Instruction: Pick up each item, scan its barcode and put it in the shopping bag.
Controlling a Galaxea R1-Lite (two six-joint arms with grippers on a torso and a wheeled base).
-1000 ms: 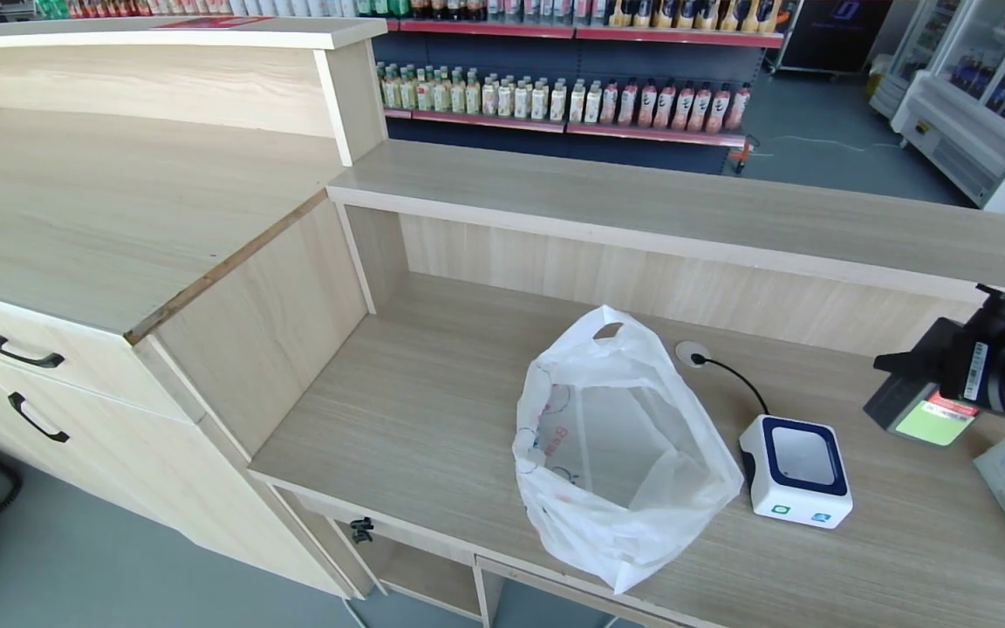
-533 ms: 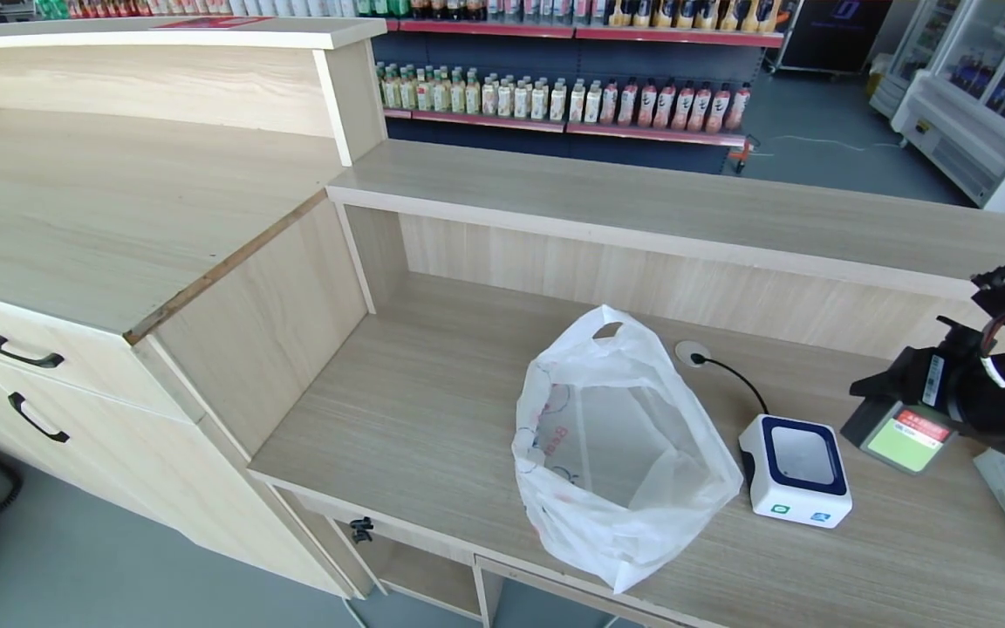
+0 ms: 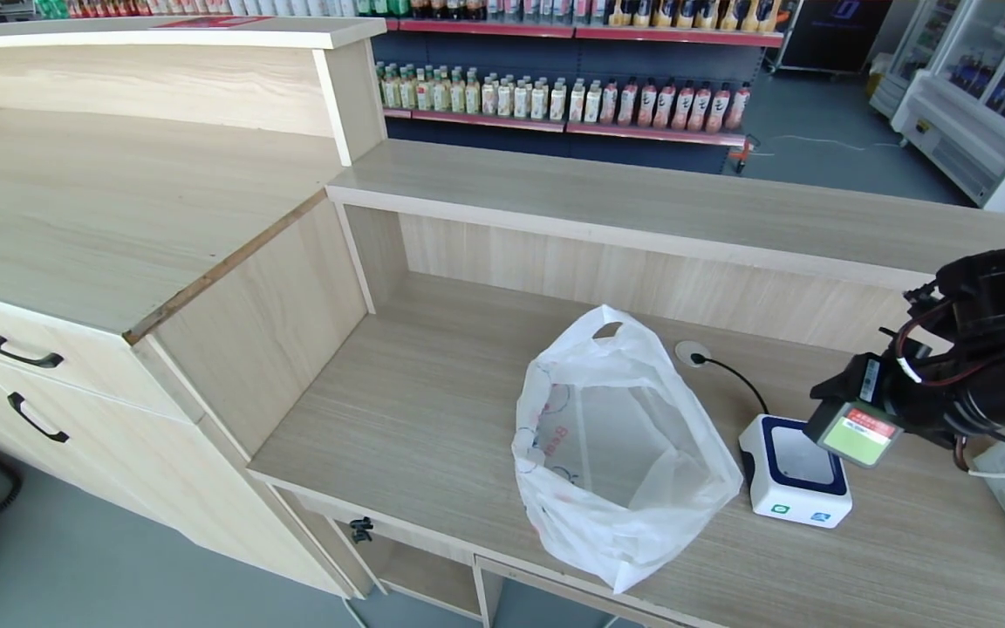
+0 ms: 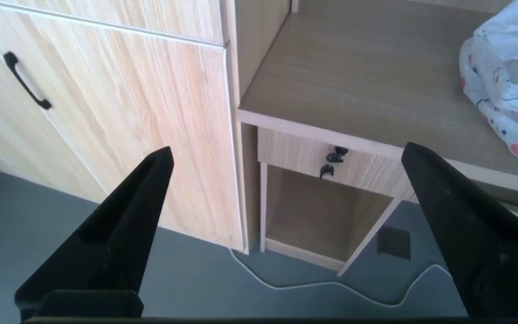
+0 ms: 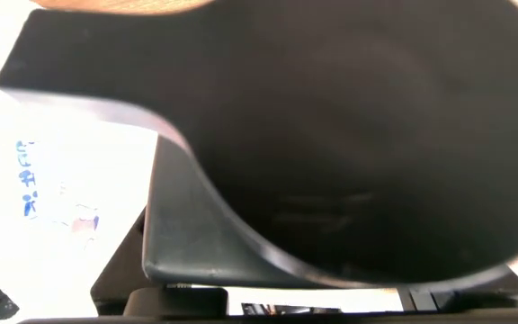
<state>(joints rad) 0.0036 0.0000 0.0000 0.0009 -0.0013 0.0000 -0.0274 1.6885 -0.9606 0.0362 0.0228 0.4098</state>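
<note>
The right gripper [image 3: 874,403] is clamped on a small dark box [image 3: 853,433] with a green face and a red label. It holds the box in the air just above the far right corner of the white barcode scanner [image 3: 802,490], a squat block with a dark blue frame round its window. The green face tilts towards the robot. The scanner stands on the light wooden counter [image 3: 433,410], touching the translucent white plastic shopping bag [image 3: 620,453] on its left. The bag sits upright with its mouth open. A black cable [image 3: 734,375] runs from the scanner to a round port behind it. The left gripper [image 4: 286,157] hangs low beside the counter's front edge, fingers spread wide apart with nothing between them.
</note>
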